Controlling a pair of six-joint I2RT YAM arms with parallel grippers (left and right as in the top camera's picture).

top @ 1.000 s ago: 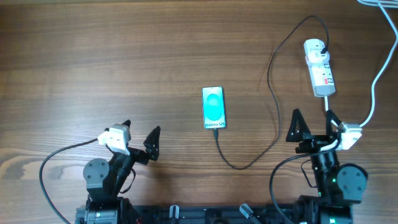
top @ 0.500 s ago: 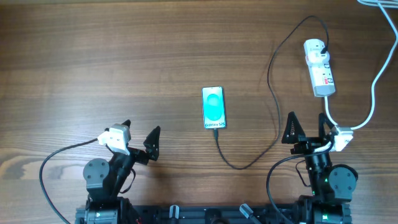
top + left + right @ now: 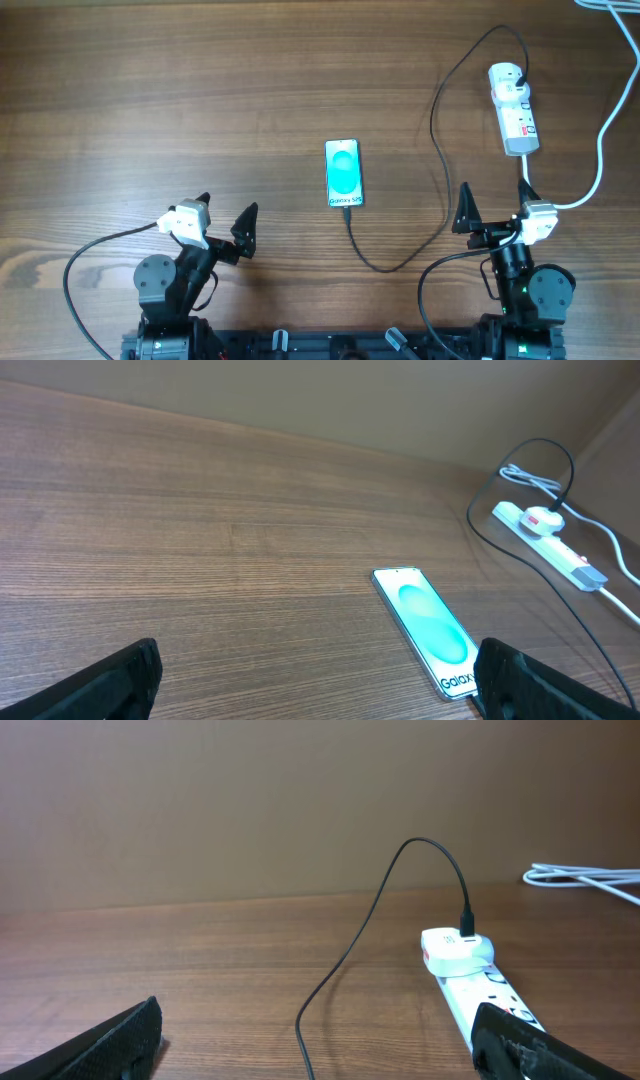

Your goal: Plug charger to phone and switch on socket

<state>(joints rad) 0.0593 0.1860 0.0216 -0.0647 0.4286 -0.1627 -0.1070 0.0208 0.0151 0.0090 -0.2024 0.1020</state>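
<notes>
**A:** Which way does the socket lie from your hands?

**B:** Your right hand [image 3: 497,212] sits at the near edge of the wooden counter [image 3: 150,80], fingers spread wide and holding nothing. The white elongated plastic socket strip [image 3: 513,110] is at about 12 o'clock from it, a touch toward 1, near but apart. Its long axis runs 12 to 6, so the grey near end points at you. The white adapter [image 3: 507,78] sits on the far end.

**A:** And your left?

**B:** Your left hand [image 3: 222,218] is also spread and empty, well apart at the strip's 8 o'clock. The right is nearer.

**A:** The charger?

**B:** The thin black charger cable [image 3: 433,120] loops from the adapter down to the slim cyan-screened phone [image 3: 343,173]. The phone lies mid-counter, between 9 and 10 o'clock from your right hand. The tip looks seated in the phone's near end, though it is too small to be sure.

**A:** So the switch comes next?

**B:** I'd judge so. Reach straight ahead along the strip. You'll see red marks on it, but I can't tell which is the switch.
</notes>
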